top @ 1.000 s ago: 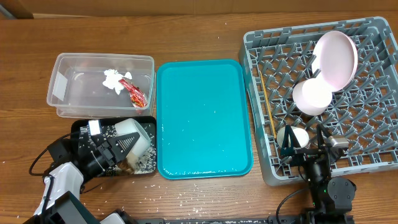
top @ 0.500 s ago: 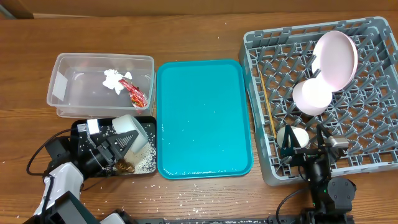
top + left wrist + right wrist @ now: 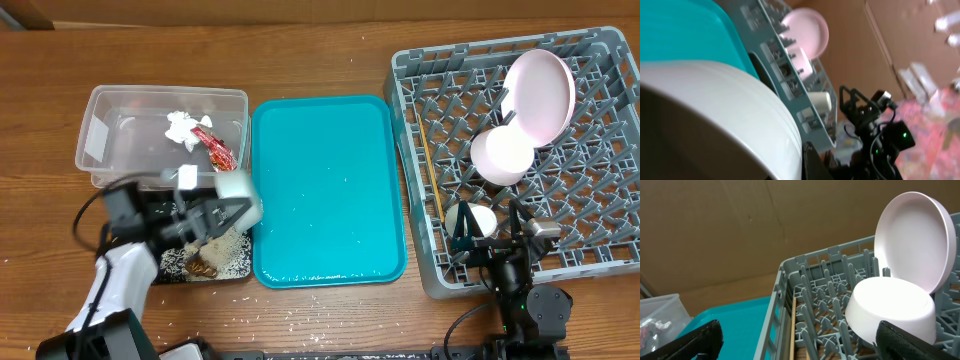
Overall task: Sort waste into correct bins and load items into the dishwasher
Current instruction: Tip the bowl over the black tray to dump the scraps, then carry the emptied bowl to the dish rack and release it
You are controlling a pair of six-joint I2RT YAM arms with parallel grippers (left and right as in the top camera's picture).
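My left gripper (image 3: 215, 215) is shut on a white bowl (image 3: 236, 190) and holds it tilted above the black tray (image 3: 175, 265), at the teal tray's left edge. The bowl fills the lower left of the left wrist view (image 3: 715, 110). Rice-like scraps (image 3: 228, 258) lie in the black tray. The clear tub (image 3: 110, 140) holds the white tissue (image 3: 180, 128) and red wrapper (image 3: 218, 150). The grey rack (image 3: 590, 250) holds the white plate (image 3: 540, 92), a pinkish-white bowl (image 3: 500, 155), a small pale bowl (image 3: 472, 218) and chopsticks (image 3: 430, 170). My right gripper (image 3: 495, 248) is open and empty at the rack's front edge.
The teal serving tray (image 3: 325, 190) lies between the bins and the rack, with a few white specks on it. Rice grains are scattered on the table near the front edge (image 3: 300, 300). The right wrist view shows the plate (image 3: 912, 235), bowl (image 3: 890, 310) and a chopstick (image 3: 792, 330).
My left gripper has carried the white bowl from over the black tray to the right, toward the teal tray. The right arm has not moved.
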